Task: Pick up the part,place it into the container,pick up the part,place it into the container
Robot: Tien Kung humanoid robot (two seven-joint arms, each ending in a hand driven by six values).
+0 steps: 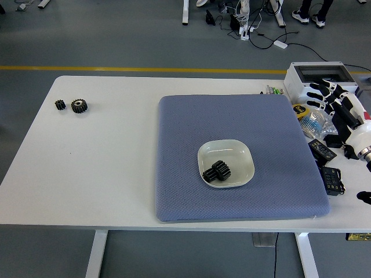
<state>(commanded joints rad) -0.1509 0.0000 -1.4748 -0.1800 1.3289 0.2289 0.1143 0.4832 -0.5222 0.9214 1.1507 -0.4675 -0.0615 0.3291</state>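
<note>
Right, head view, only cam. White dish (239,152) sits on blue mat (185,145), a bit left of mat ctr. Two black gears (217,170) lie inside it, at about 7 o'clock of the dish floor, touching each other and overlapping. The pair's long axis runs roughly 8 to 2 o'clock; which way each bore points I cannot tell, too dark.

Two more gears on bare white table (104,156) at far left, approx 10 o'clock from the dish, well apart from the mat: small gear (59,105) and bigger gear (79,105) just beside each other, side by side on a 9-3 line. Bigger one lies flat, bore facing up. Small one too tiny to tell.

Right hand (335,101) at right edge of pic, 2 o'clock from dish, off the mat, over clutter near the grey box (322,78). Fingers spread, holding nothing, tips pointing approx 10 o'clock. White wrist exits right edge.

Left arm not in pic.
</note>
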